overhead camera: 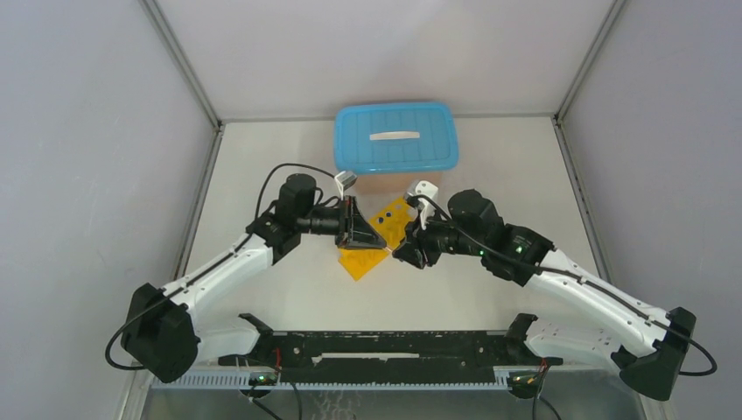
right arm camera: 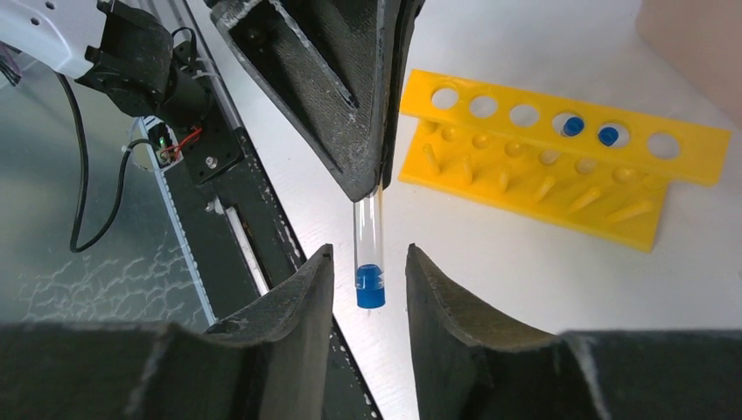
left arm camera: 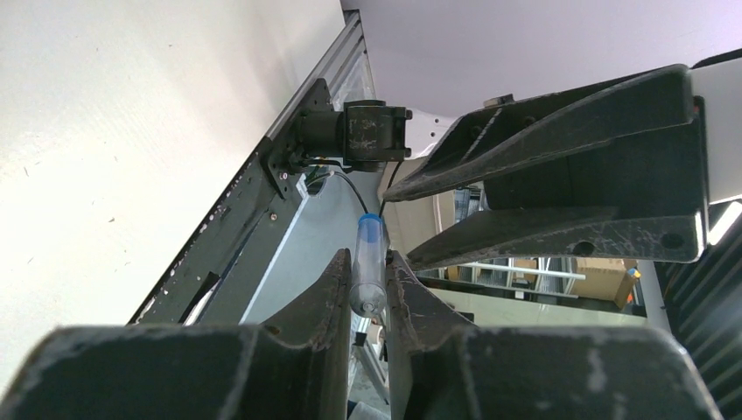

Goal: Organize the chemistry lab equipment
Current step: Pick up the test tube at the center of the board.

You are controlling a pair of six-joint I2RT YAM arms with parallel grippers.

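Observation:
My left gripper [left arm camera: 367,262] is shut on a small clear blue-capped tube [left arm camera: 368,262] and holds it in the air above the table. In the right wrist view the tube [right arm camera: 369,254] hangs cap down from the left fingers [right arm camera: 341,79], between my right gripper's [right arm camera: 368,258] open jaws, touching neither. The yellow rack [right arm camera: 560,166] lies just beyond, with two blue-capped tubes [right arm camera: 573,126] in its holes. From above, both grippers, left [overhead camera: 379,244] and right [overhead camera: 402,254], meet over the rack [overhead camera: 372,261]. The small clear tray and the black wire ring are out of view.
A beige bin with a blue lid [overhead camera: 395,137] stands at the back of the table behind the rack. The black arm-mount rail [overhead camera: 385,348] runs along the near edge. Grey walls enclose the table on the left, right and back.

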